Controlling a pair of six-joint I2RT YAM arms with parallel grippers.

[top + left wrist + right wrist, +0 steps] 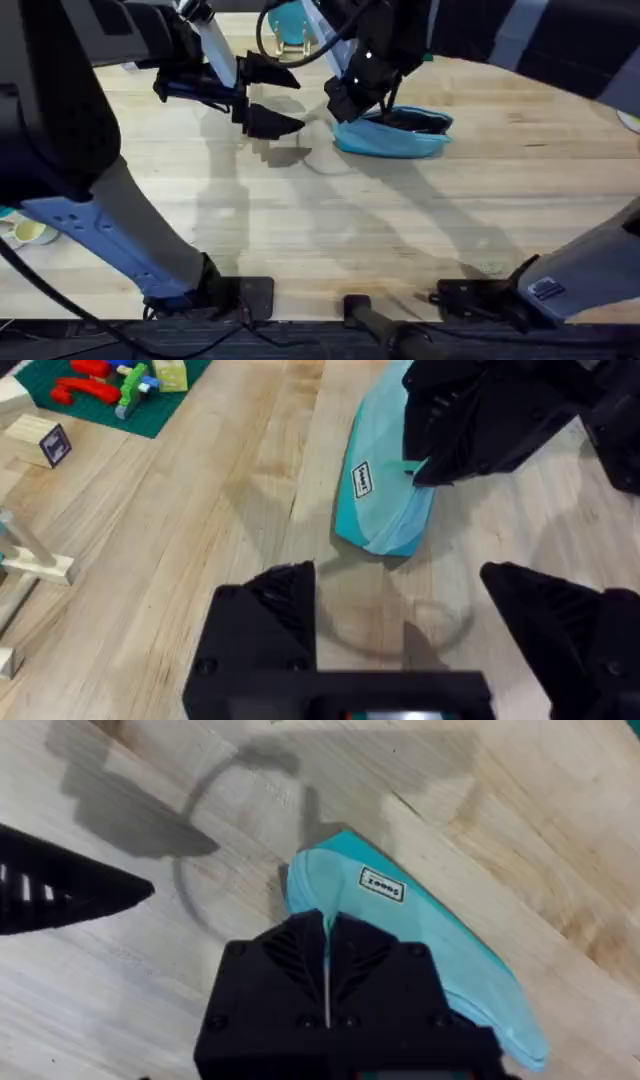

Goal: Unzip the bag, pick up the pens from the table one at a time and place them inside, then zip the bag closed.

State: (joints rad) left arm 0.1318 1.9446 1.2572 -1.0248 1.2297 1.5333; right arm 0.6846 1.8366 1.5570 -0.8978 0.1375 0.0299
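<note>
Overhead: the light blue bag (392, 135) lies on the wooden surface (400, 220); the right gripper (345, 105) pinches its 9 o'clock end.

Left wrist: the left gripper (400, 610), jaws spread, hovers near that end.

Right wrist: jaws pressed together on the bag's edge.

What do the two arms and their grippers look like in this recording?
Both grippers, left and right, are matte black with wedge-shaped, tapered fingers; the right wrist view shows ribbing on the right one's inner faces. The arm links are light blue-grey and white with black joints, and a black cable loops above.
</note>
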